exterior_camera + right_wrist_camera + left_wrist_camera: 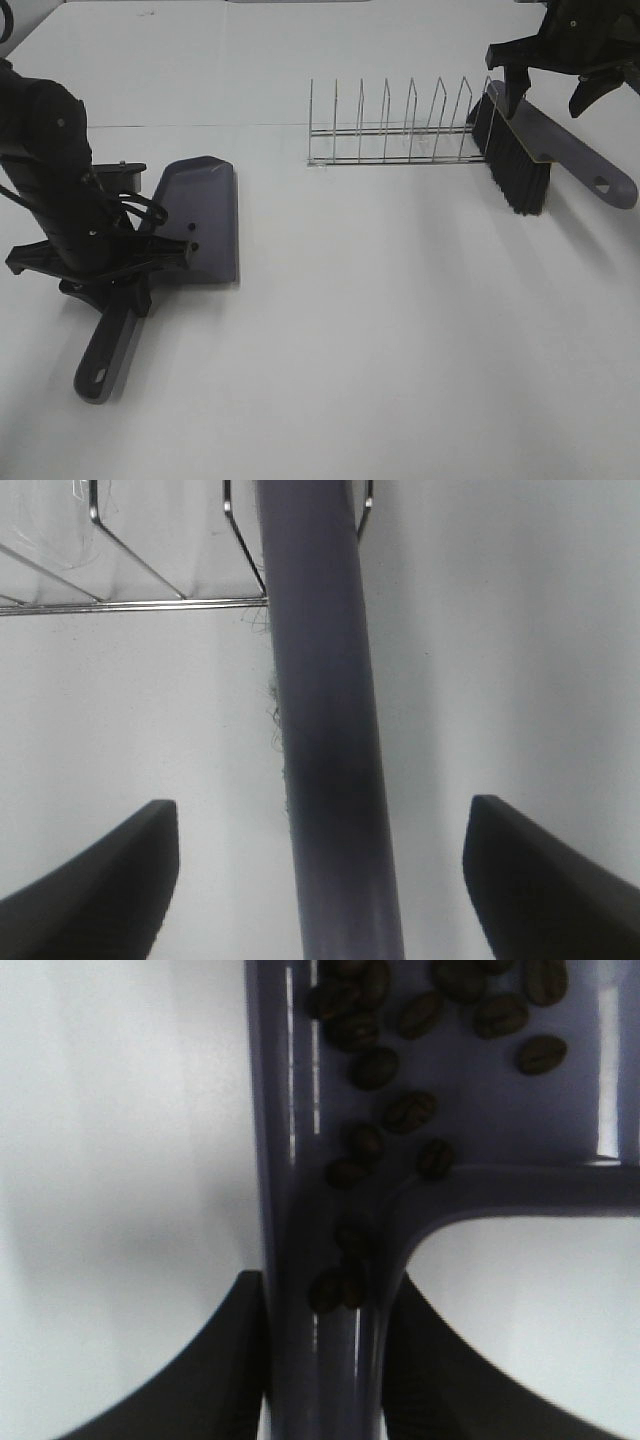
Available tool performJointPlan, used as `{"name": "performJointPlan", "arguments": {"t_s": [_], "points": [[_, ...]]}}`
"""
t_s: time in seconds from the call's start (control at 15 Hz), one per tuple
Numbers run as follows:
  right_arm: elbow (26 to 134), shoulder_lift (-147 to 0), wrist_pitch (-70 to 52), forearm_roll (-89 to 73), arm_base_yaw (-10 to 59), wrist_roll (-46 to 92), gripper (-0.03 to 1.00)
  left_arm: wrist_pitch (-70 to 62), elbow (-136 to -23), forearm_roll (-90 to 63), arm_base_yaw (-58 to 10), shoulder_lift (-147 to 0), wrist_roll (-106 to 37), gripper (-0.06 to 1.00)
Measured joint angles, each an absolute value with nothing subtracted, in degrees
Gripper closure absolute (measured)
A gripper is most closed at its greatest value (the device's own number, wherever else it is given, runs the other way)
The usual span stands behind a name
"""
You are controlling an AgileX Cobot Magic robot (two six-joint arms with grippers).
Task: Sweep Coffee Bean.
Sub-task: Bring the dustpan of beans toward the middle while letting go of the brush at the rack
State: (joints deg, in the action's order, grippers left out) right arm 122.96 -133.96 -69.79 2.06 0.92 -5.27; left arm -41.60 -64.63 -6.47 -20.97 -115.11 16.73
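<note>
Left gripper (325, 1295) pinches the dustpan (500, 1130) handle, coffee beans (410, 1110) pooled just ahead. Right gripper (322, 815) gapes wide astride the brush (318, 680), which the rack (130, 605) props.

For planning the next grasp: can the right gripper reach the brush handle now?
Probably yes. The right gripper is open and straddles the brush handle; nothing shows between its fingers and the handle.

The dustpan (200, 212) is smooth, glossy grey plastic. The rack (395, 131) is thin shiny metal wire. The white surface (400, 350) is matt. The coffee beans (410, 1110) seem dull, though blurred.
</note>
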Motion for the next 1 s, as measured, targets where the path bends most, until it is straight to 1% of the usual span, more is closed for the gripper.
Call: {"name": "performJointPlan", "arguments": {"t_s": [0.6, 0.67, 0.73, 0.8, 0.87, 1.0], "points": [[123.0, -134.0, -69.8, 2.1, 0.9, -5.2, 0.31, -39.2, -64.6, -9.1, -21.0, -117.0, 12.7, 0.68], [123.0, -134.0, -69.8, 2.1, 0.9, -5.2, 0.31, -39.2, -64.6, -9.1, -21.0, -117.0, 12.7, 0.67], [123.0, -134.0, -69.8, 2.1, 0.9, -5.2, 0.31, -39.2, -64.6, -9.1, -21.0, -117.0, 12.7, 0.63], [123.0, -134.0, -69.8, 2.1, 0.9, -5.2, 0.31, -39.1, -64.6, -9.2, -21.0, -117.0, 12.7, 0.57], [123.0, -134.0, -69.8, 2.1, 0.9, -5.2, 0.31, -38.8, -64.6, -9.5, -21.0, -117.0, 12.8, 0.45], [123.0, -134.0, -69.8, 2.1, 0.9, -5.2, 0.31, -38.6, -64.6, -9.5, -21.0, -116.7, 12.6, 0.33]]}}
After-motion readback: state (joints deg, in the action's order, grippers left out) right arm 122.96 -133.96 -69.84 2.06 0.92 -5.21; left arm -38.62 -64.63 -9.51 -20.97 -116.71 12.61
